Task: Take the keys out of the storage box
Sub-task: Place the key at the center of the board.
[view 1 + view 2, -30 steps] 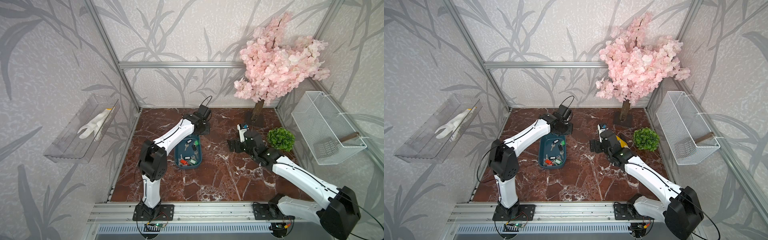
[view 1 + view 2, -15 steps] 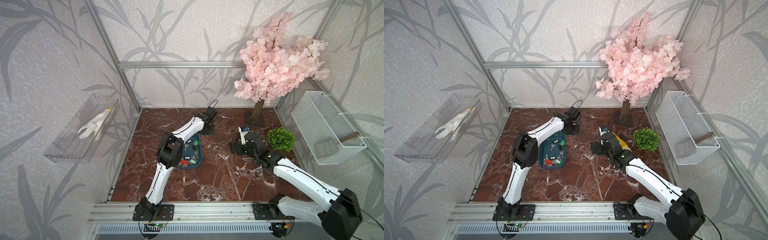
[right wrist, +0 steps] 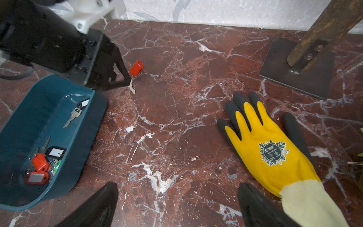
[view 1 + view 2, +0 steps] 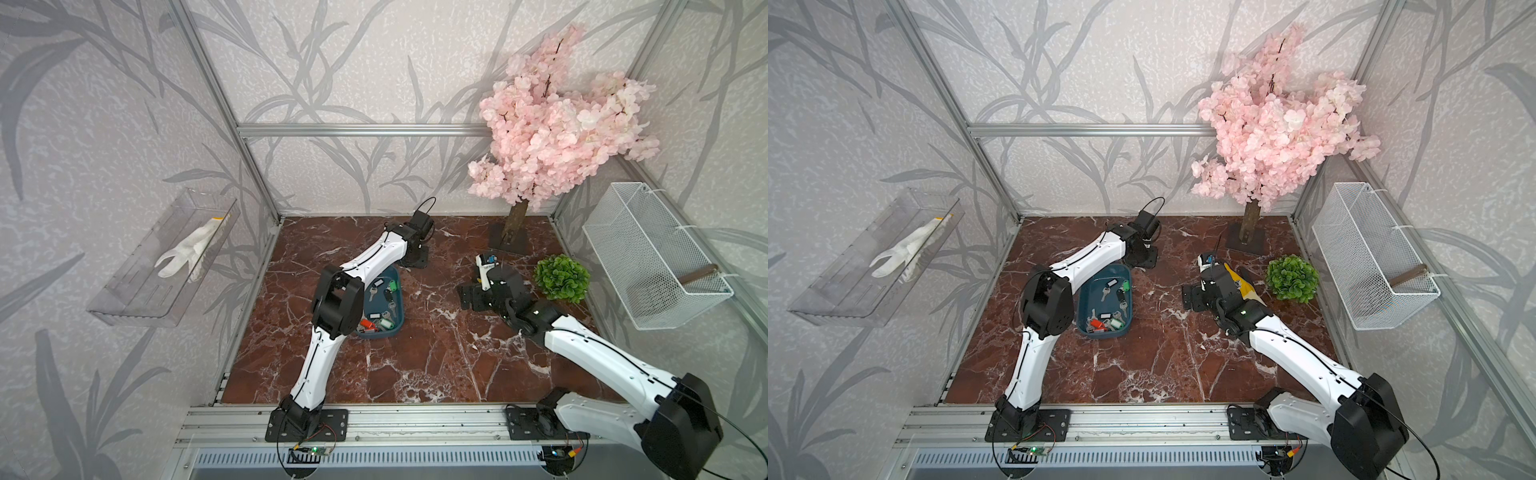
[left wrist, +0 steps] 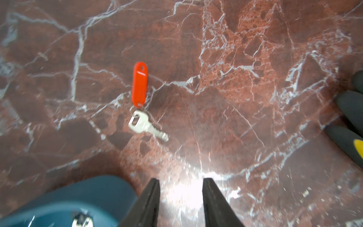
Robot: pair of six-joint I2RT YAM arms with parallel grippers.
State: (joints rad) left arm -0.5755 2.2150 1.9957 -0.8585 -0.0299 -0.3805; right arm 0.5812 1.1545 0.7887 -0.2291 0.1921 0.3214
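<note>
- Since the left gripper [image 5: 180, 181] stands parted with nothing in it and 1 red-tagged key [image 5: 139, 84] lies on the table [image 5: 235, 59] just beyond the box [image 3: 96, 127], this drop looks done; lift straight up so no fingertip snags the ring.
- Most keys [image 3: 40, 163] lie in the box: a tangled heap at 1 end, and a lone white-labelled key [image 3: 72, 116] nearer the left gripper.
- Go for the lone one next, pinching its tag, which likely offers more to hold than the flat blade.
- Approach steeply, clear of the box wall.
- The right gripper [image 3: 176, 204] hangs wide apart and empty between the box and the yellow glove [image 3: 265, 145]; keep it out of the way.
</note>
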